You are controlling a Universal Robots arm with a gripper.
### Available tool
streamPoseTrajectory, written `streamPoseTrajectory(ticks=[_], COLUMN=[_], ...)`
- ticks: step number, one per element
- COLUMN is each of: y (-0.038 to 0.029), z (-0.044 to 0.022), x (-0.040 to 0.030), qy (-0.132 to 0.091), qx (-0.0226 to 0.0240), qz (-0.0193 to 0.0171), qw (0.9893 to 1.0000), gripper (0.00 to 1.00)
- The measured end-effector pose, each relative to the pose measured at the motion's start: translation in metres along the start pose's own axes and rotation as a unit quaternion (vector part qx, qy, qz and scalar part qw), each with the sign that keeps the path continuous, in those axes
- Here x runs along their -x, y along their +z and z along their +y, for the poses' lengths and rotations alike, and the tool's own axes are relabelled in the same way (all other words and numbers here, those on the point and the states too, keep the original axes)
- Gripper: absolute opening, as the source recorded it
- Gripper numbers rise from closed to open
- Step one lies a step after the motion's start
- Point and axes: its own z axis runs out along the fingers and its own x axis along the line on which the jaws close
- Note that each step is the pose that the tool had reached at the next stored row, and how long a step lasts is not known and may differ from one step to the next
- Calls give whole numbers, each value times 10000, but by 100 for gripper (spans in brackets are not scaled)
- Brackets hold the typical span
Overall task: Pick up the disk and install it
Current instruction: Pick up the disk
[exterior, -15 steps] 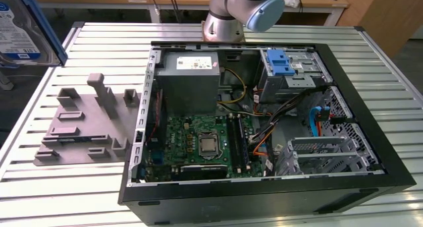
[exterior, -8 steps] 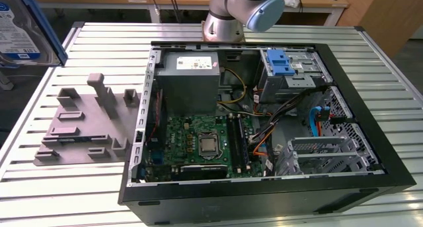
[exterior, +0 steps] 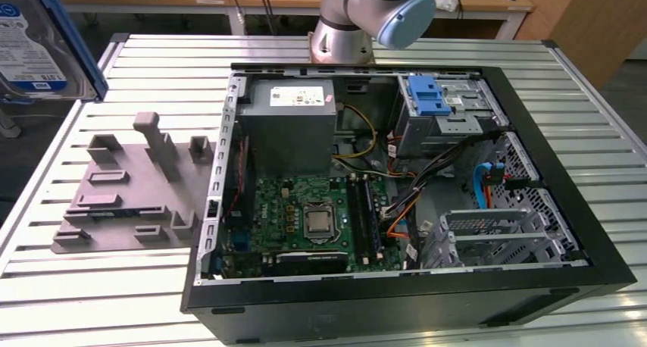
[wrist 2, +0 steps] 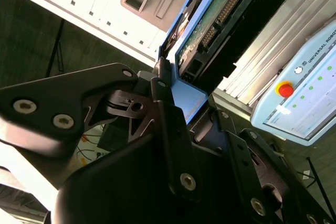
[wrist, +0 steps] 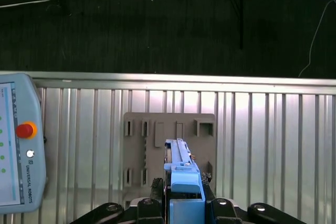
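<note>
The gripper (wrist: 184,203) is closed on the disk (wrist: 181,174). Its black fingers (wrist: 152,205) press on the blue bracket (wrist: 185,190) from both sides, and the disk stands on its thin edge between them.

What could go wrong? The fingers hold just one end of the disk, so most of it sticks out past them. I think a fast swing of the arm could make it tip or slide in the grip. Then it could drop onto the metal table (exterior: 425,51) or onto the grey holder (wrist: 157,129) that lies below it.

The computer case (exterior: 404,290) sits well apart from the disk, toward the exterior view's right. It is full of wires (exterior: 445,173) and has a green board (exterior: 293,211) at the bottom. If the disk goes in crooked, its bracket could bump the case wall or catch on a wire — that is my guess. The spot by the blue latch (exterior: 432,97) looks tight, so a tilted disk might get stuck there.

Where is the disk now? In the exterior view it hangs high in the air at the exterior view's left, up over the table's edge, touching nothing on the table. In the second wrist view the bracket end sits between the fingers, and the rest of the disk — its green underside faces that camera — reaches straight out away from the gripper.
</note>
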Motion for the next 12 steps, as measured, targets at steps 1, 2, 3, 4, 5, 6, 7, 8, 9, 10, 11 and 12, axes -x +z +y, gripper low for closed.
streamPoseTrajectory(ticks=[1,2,3,4,5,6,7,8,9,10,11,12], y=[1,0,0,0,0,0,0,-1,0,-1,0,0], z=[-7,-14,-21,-27,-33,-39,-45,-51,-57,-63,-69,-75], x=[0,0,0,0,0,0,0,-1,0,0,-1,-1], qy=[0,0,0,0,0,0,0,0,0,0,0,0], qx=[-1,-1,0,0,-1,0,0,0,-1,0,-1,-1], qz=[0,0,0,0,0,0,0,0,0,0,0,0], qw=[10000,10000,10000,10000,10000,10000,10000,10000,10000,10000,10000,10000], gripper=[36,36,36,36,36,36,36,36,36,36,36,36])
